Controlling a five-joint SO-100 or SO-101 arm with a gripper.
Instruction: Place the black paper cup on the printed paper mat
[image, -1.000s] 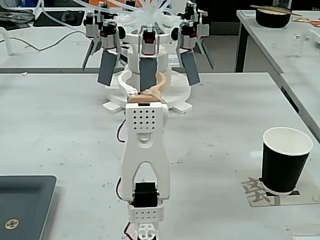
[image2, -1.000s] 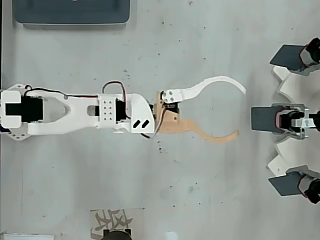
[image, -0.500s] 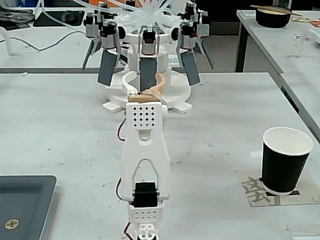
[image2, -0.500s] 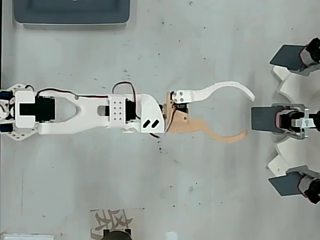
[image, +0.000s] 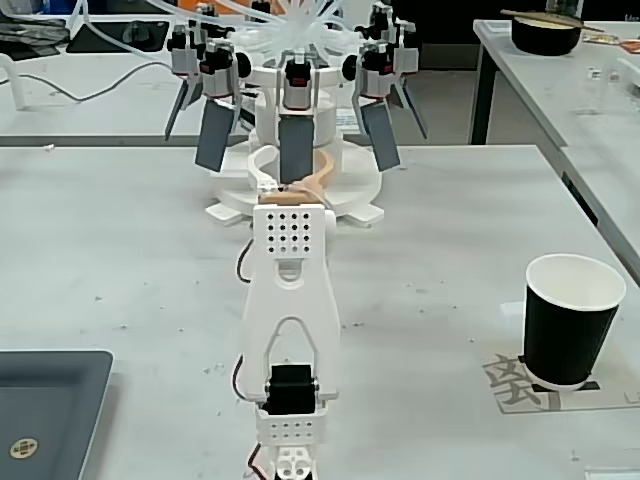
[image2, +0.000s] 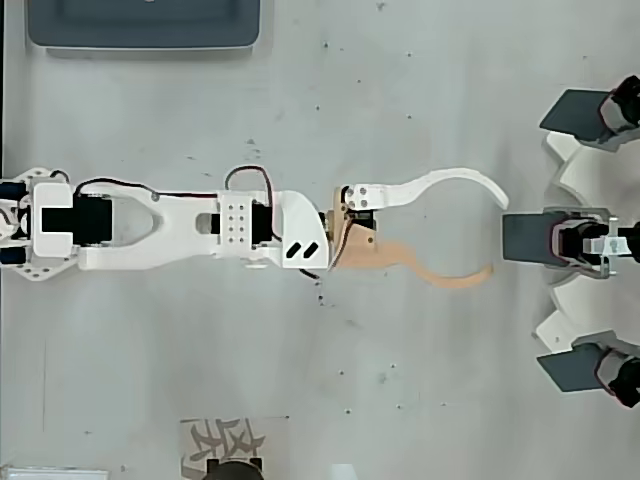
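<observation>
My arm lies stretched across the table, claw spread and holding nothing.

In the overhead view my gripper (image2: 493, 238) has its white finger (image2: 445, 183) and tan finger (image2: 440, 277) curved wide apart, their tips just short of the white stand (image2: 575, 240) with dark panels. In the fixed view the black cup (image: 570, 320) stands upright on the printed mat (image: 520, 385) at the right, well apart from my arm. A dark tray (image: 45, 410) sits at the lower left.
</observation>
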